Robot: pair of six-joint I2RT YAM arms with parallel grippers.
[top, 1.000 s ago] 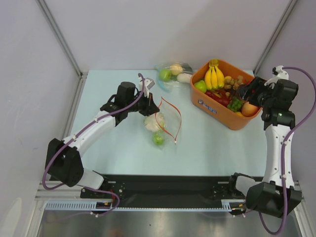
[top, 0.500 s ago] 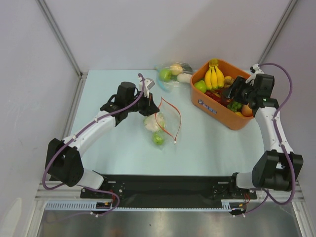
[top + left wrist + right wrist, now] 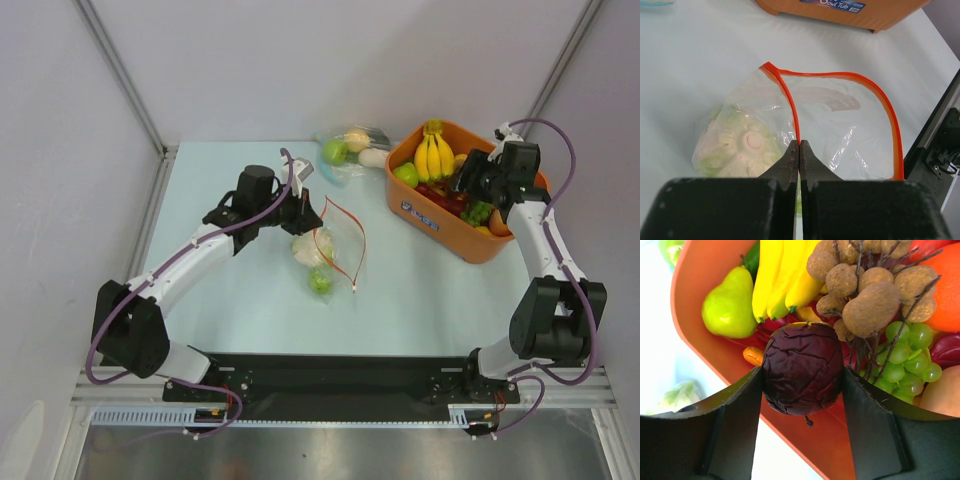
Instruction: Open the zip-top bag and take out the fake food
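The zip-top bag (image 3: pixel 338 245) is held up mid-table, its orange-red zip strip (image 3: pixel 840 75) spread in a wide loop. My left gripper (image 3: pixel 304 214) is shut on the strip's left edge (image 3: pixel 799 144). Fake food stays inside the bag: a white-and-green cauliflower (image 3: pixel 742 146) and a green piece (image 3: pixel 320 281). Over the orange tub (image 3: pixel 430 220), my right gripper (image 3: pixel 470 184) is shut on a dark maroon wrinkled piece (image 3: pixel 801 367), pressed between both fingers (image 3: pixel 740 405) above the tub's middle.
The tub holds a yellow banana bunch (image 3: pixel 434 155), a green pear (image 3: pixel 729 307), brown clustered fruit (image 3: pixel 865 287), green grapes (image 3: pixel 907 352) and orange pieces. A second clear bag (image 3: pixel 350 150) with a green apple lies at the back, left of the tub.
My right arm has swung left and inward over the tub, carrying the maroon piece. The left arm and the bag have not moved.
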